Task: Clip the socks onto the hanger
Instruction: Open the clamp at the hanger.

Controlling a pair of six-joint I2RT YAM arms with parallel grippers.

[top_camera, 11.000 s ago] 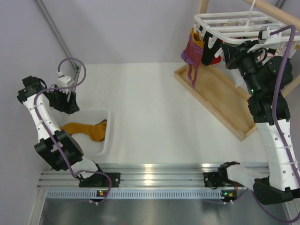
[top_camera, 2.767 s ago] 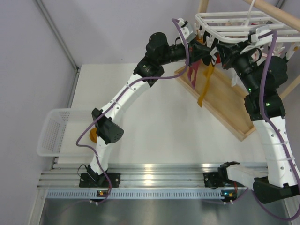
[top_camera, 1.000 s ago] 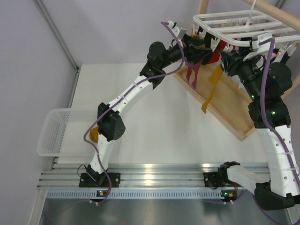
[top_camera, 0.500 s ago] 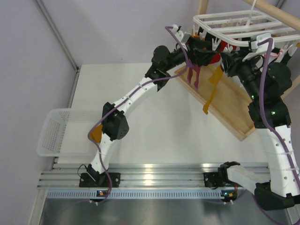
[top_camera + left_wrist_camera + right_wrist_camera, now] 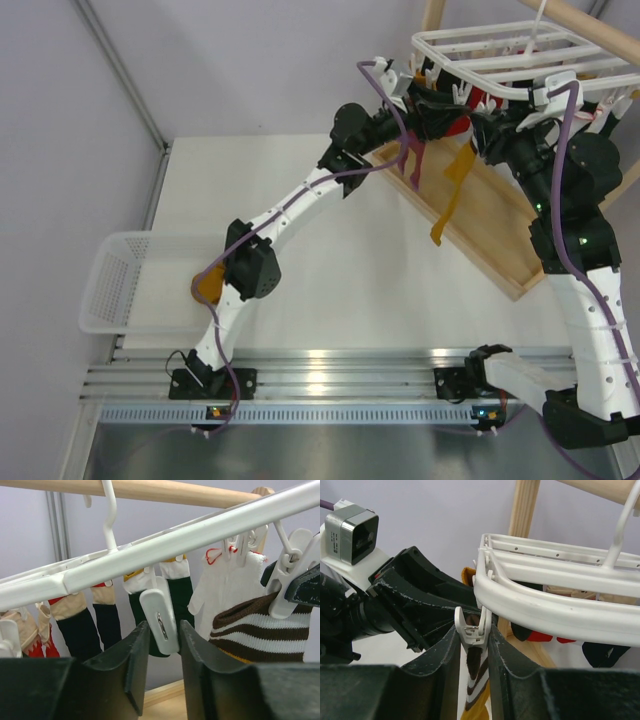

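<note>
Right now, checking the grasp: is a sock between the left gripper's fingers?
No, the left gripper brackets only a bare white clip.

Pale grey walls (image 5: 250, 60); white tabletop (image 5: 350, 285); wooden stand (image 5: 500, 240) far right; aluminium rail (image 5: 330, 372) near edge.

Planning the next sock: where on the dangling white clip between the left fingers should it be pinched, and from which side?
Probably its upper half, above the metal spring, one finger per side, from below: the clip dangles nearly upright under the hanger bar, and the left gripper straddles it.
</note>
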